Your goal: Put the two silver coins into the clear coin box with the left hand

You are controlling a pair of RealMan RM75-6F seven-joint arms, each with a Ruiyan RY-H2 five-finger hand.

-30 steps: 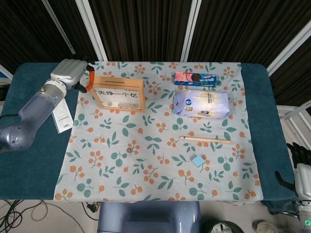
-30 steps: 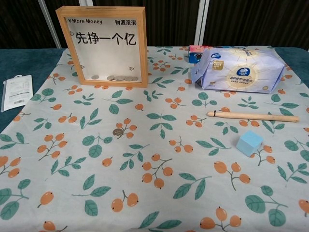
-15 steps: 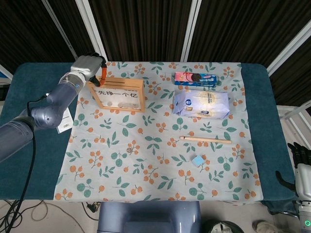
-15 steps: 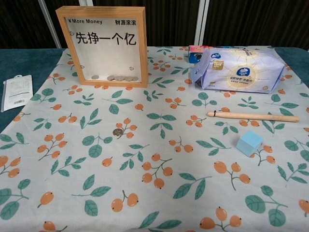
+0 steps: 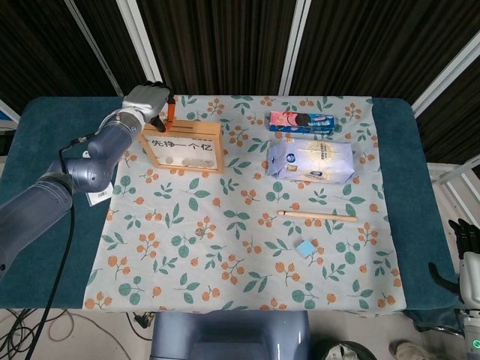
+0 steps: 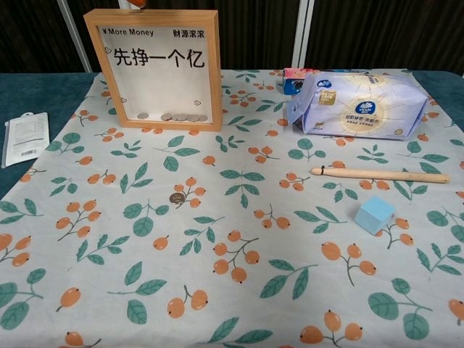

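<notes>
Nearest the camera in the chest view, the lower half of the leaf-and-berry tablecloth [image 6: 239, 304] is bare print. At the bottom right corner of the head view the right hand [image 5: 466, 259] hangs off the table edge, fingers pointing up with nothing in them; how far they are curled cannot be told.

Right of centre in the chest view sits a small blue cube [image 6: 375, 214], and just beyond it a wooden stick [image 6: 379, 175] lies crosswise. Left of centre, one silver coin [image 6: 176, 197] lies flat on the cloth, well apart from everything else. At the left edge a white packet [image 6: 25, 137] rests on the teal table surface [image 5: 41, 225].

Farther back, upper right, a bag of tissues [image 6: 359, 104] lies in front of a biscuit packet [image 5: 301, 121]. Upper left stands the wood-framed clear coin box [image 6: 161, 69], upright, with several coins [image 6: 174, 116] along its bottom. In the head view the left hand [image 5: 147, 100] hovers over the box's top left corner, orange-tipped fingers [image 5: 169, 109] pointing down at the top edge. Whether it has a coin in them cannot be told.
</notes>
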